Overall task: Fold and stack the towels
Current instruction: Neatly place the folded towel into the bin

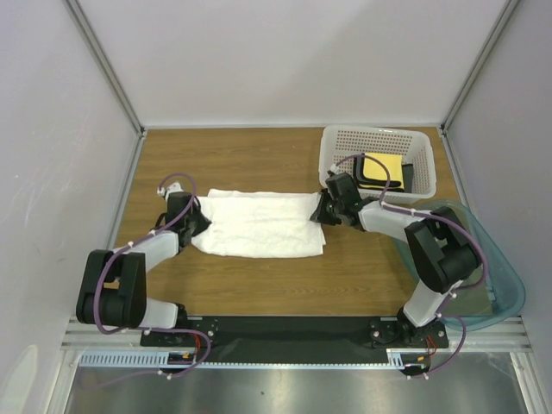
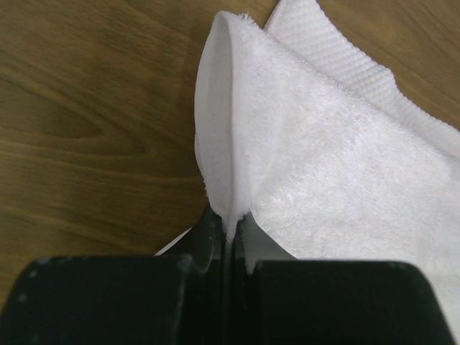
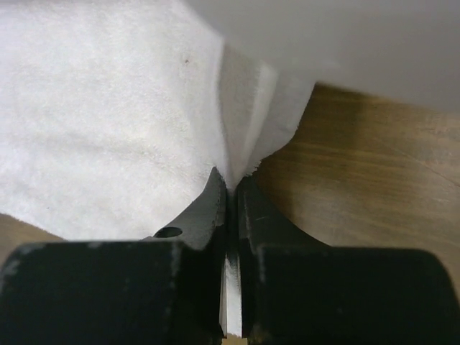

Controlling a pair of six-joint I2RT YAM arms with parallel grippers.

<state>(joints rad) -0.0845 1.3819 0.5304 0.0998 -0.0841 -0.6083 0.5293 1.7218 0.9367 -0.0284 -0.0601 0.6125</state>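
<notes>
- The white towel (image 1: 259, 224) is seen spread flat at the middle of the worktop (image 1: 259, 155)
- Its left end is clamped in the left gripper (image 2: 230, 228), its right end in the right gripper (image 3: 231, 192)
- The yellow towel (image 1: 384, 166) is seen in the basket (image 1: 341, 142) at the far right corner; folding is judged well under way, and the yellow towel is already stacked on dark ones

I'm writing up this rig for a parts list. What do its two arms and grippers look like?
The left arm and right arm have bulky black joints linked by white segments, with a thin purple cable looping along each. The left gripper and right gripper are flat matte black, narrowing to the tips.
</notes>
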